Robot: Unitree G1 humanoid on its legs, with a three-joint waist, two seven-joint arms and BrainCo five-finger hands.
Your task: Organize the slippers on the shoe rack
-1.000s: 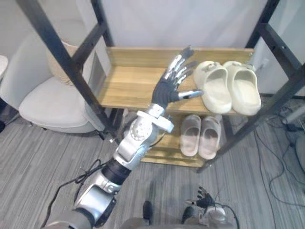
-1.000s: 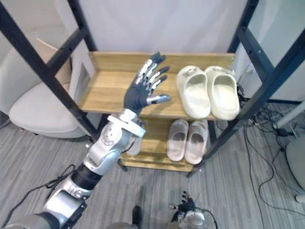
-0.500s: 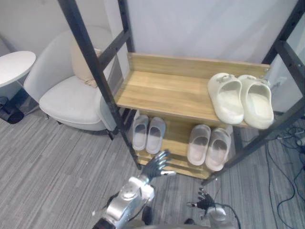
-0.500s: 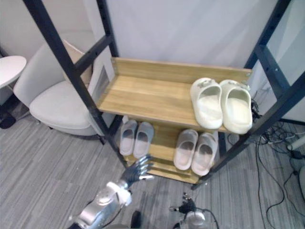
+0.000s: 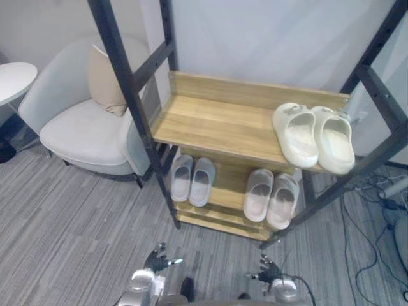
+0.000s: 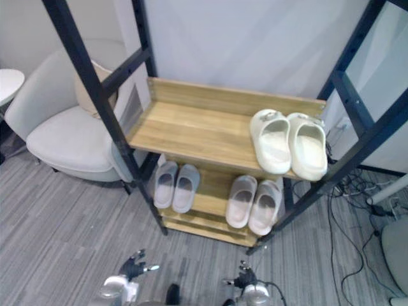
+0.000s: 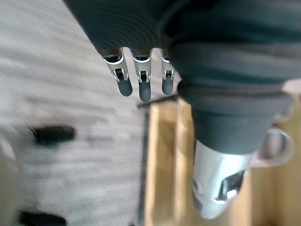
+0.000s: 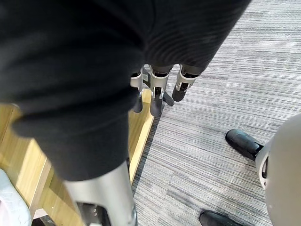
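A pair of cream slippers [image 5: 312,135] stands side by side at the right end of the shoe rack's upper wooden shelf [image 5: 217,124]. On the lower shelf [image 5: 226,191] a grey pair [image 5: 192,180] sits at the left and a beige pair [image 5: 271,197] at the right. My left hand [image 5: 157,260] hangs low over the carpet in front of the rack, open and holding nothing; its straight fingers [image 7: 138,84] point toward the rack's base. My right hand [image 5: 268,273] also hangs low and open, its fingers [image 8: 157,94] relaxed above the carpet.
A white armchair [image 5: 83,127] with a beige cushion [image 5: 105,83] stands left of the rack, a round white table [image 5: 13,80] beyond it. Black slanted frame posts [image 5: 127,89] cross in front of the shelves. Cables [image 5: 376,191] lie on the floor at the right.
My left arm has dropped from beside the cream slippers on the upper shelf down to the floor side. The camera has shifted too. The slippers have not moved.
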